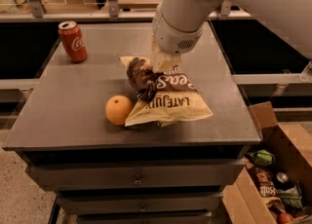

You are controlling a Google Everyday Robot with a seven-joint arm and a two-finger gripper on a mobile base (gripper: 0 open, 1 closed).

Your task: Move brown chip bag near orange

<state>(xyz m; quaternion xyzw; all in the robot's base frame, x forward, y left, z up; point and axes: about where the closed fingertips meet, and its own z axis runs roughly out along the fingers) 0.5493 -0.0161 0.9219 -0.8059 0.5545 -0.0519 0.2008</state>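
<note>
The brown chip bag [170, 102] is held up just over the grey table [73, 106], its cream end toward the front, with "LATE JULY" lettering showing. Its far-left part is bunched up dark brown. My gripper [155, 72] reaches down from the big white arm and is shut on that bunched part of the bag. The orange [119, 109] sits on the table right at the bag's front-left corner, touching it or nearly so, and lies to the front left of my gripper.
A red soda can [73, 41] stands at the table's far left. An open cardboard box [287, 145] of mixed snacks sits on the floor to the right. The table front has drawers [136, 179]. A railing runs behind the table.
</note>
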